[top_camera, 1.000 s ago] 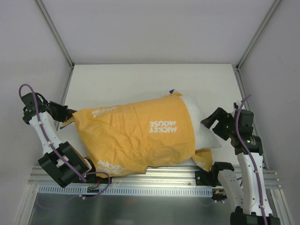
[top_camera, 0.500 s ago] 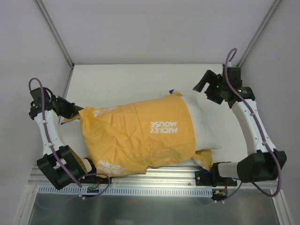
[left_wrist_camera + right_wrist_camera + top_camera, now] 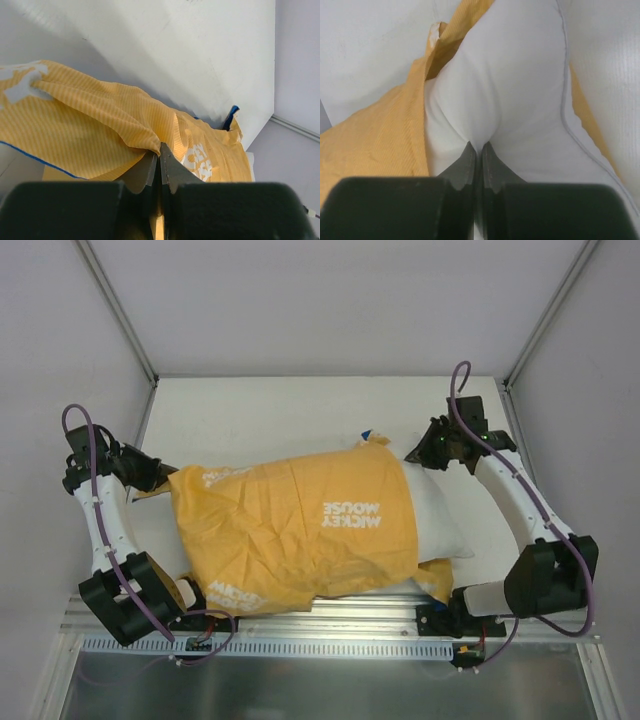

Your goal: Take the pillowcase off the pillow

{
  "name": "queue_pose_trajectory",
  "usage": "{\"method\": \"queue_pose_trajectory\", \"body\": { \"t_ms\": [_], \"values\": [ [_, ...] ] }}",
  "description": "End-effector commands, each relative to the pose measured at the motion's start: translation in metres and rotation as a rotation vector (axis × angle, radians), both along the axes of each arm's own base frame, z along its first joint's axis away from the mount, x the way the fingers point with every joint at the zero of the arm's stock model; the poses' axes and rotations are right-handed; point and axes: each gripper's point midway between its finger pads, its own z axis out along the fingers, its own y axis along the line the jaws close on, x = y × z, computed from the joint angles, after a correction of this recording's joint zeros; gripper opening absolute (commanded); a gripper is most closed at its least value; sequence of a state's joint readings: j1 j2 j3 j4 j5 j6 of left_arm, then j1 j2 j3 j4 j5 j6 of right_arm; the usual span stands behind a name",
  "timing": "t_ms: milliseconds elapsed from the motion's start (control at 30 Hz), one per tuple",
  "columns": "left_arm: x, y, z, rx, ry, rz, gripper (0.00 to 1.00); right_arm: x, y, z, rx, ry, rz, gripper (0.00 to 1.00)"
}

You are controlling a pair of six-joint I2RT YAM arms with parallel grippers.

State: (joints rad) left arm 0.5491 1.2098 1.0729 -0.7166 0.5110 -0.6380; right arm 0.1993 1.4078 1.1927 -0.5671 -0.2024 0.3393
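The orange-yellow pillowcase (image 3: 290, 530) with white "MICKEY MOUSE" lettering lies across the table and covers most of the white pillow (image 3: 435, 515), whose right end sticks out of it. At the pillowcase's left end, my left gripper (image 3: 150, 475) is shut on a gathered fold of the orange fabric (image 3: 150, 135). My right gripper (image 3: 418, 454) is at the pillow's far right corner, shut on a pinch of the white pillow (image 3: 485, 100). A bit of blue edge (image 3: 366, 434) peeks out at the pillowcase's open end.
White walls close in the table (image 3: 300, 410) at the back, left and right. A metal rail (image 3: 330, 615) with the arm bases runs along the near edge, just below the pillowcase.
My right arm swung from the near right side up to the far right corner of the pillow, and its jaws closed on the white fabric. My left gripper kept its hold, shifting slightly.
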Motion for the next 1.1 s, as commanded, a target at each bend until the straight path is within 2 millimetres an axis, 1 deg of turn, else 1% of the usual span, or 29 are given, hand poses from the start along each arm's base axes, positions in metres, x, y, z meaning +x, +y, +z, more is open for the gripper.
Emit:
{"method": "queue_pose_trajectory", "body": {
  "t_ms": [0,33,67,100,133,167,200,233,267,333,367,433,467,533,567,633,667,700,733,767,800,833,867,900,933,967,1033,1067],
  "values": [
    [0.007,0.006,0.019,0.069,-0.062,-0.012,0.0,0.008,-0.039,0.082,-0.044,-0.242,-0.136,0.01],
    [0.007,0.009,0.02,0.078,-0.063,-0.008,0.0,0.005,-0.051,0.093,-0.049,-0.269,-0.172,0.01],
    [0.008,0.01,0.022,0.084,-0.066,-0.006,0.0,0.006,-0.079,0.106,-0.052,-0.301,-0.257,0.01],
    [0.009,0.013,0.027,0.087,-0.077,-0.004,0.0,-0.003,-0.088,0.125,-0.02,-0.351,-0.291,0.01],
    [0.009,0.019,0.029,0.081,-0.079,0.012,0.0,-0.007,-0.106,0.134,-0.003,-0.367,-0.348,0.01],
    [0.011,0.022,0.037,0.084,-0.096,0.017,0.0,-0.012,-0.142,0.141,0.0,-0.386,-0.46,0.01],
    [0.012,0.025,0.04,0.08,-0.101,0.025,0.0,-0.016,-0.153,0.147,0.026,-0.4,-0.504,0.01],
    [0.012,0.027,0.043,0.074,-0.104,0.035,0.0,-0.026,-0.158,0.154,0.058,-0.418,-0.516,0.01],
    [0.014,0.029,0.048,0.08,-0.114,0.038,0.0,-0.032,-0.176,0.155,0.058,-0.425,-0.577,0.01],
    [0.015,0.03,0.052,0.074,-0.12,0.046,0.0,-0.042,-0.182,0.151,0.04,-0.41,-0.612,0.01],
    [0.015,0.029,0.054,0.07,-0.124,0.047,0.0,-0.044,-0.181,0.137,0.046,-0.382,-0.619,0.01],
    [0.016,0.028,0.055,0.059,-0.127,0.048,0.0,-0.042,-0.178,0.123,0.08,-0.363,-0.62,0.01],
    [0.016,0.029,0.056,0.063,-0.129,0.05,0.0,-0.044,-0.179,0.105,0.081,-0.317,-0.629,0.01],
    [0.016,0.031,0.057,0.07,-0.131,0.055,0.0,-0.046,-0.182,0.091,0.068,-0.284,-0.643,0.01],
    [0.015,0.035,0.061,0.077,-0.138,0.064,0.0,-0.047,-0.186,0.087,0.067,-0.278,-0.656,0.01],
    [0.016,0.041,0.068,0.081,-0.146,0.08,0.0,-0.048,-0.19,0.091,0.064,-0.286,-0.67,0.01],
    [0.018,0.043,0.081,0.088,-0.174,0.079,0.0,-0.05,-0.194,0.097,0.06,-0.301,-0.686,0.01],
    [0.02,0.046,0.088,0.093,-0.185,0.069,0.0,-0.05,-0.196,0.114,0.05,-0.336,-0.686,0.01],
    [0.021,0.046,0.096,0.101,-0.195,0.062,0.0,-0.055,-0.198,0.12,0.052,-0.331,-0.696,0.01],
    [0.021,0.047,0.116,0.13,-0.22,0.059,0.0,-0.057,-0.198,0.131,0.06,-0.351,-0.7,0.01],
    [0.021,0.05,0.125,0.153,-0.23,0.067,0.0,-0.059,-0.197,0.148,0.058,-0.388,-0.7,0.01],
    [0.022,0.054,0.143,0.194,-0.26,0.079,0.0,-0.061,-0.199,0.156,0.047,-0.408,-0.711,0.01],
    [0.02,0.06,0.142,0.214,-0.235,0.105,0.0,-0.063,-0.201,0.161,0.031,-0.42,-0.718,0.01],
    [0.02,0.065,0.145,0.229,-0.222,0.125,0.0,-0.065,-0.207,0.164,0.001,-0.423,-0.742,0.01],
    [0.019,0.069,0.145,0.241,-0.206,0.148,0.0,-0.066,-0.21,0.16,-0.017,-0.409,-0.749,0.01],
    [0.02,0.076,0.144,0.246,-0.185,0.187,0.0,-0.064,-0.22,0.147,-0.059,-0.361,-0.764,0.01],
    [0.024,0.078,0.137,0.253,-0.156,0.209,0.0,-0.065,-0.228,0.113,-0.095,-0.256,-0.783,0.01],
    [0.031,0.079,0.128,0.255,-0.124,0.206,0.0,-0.065,-0.232,0.1,-0.107,-0.222,-0.789,0.01]
  ]
}}
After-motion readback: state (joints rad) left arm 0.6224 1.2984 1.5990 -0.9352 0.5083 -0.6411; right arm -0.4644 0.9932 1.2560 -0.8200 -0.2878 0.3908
